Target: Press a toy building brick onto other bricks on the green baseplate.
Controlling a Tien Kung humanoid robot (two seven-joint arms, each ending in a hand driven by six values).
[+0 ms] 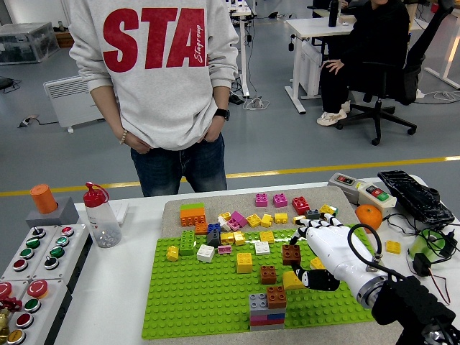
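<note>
Single view, head camera. Position: high on the robot's side of the white table (115, 287), facing forward and down. Range: close to the flat green studded baseplate (201, 295), which fills the lower middle; the table's near edge falls at the bottom border. The robot's white five-fingered right hand (320, 255) enters from the lower right corner. Far field: a person in a grey sweatshirt (162, 65) stands at the table's far side, cropped at the top, with grey office floor behind.
</note>
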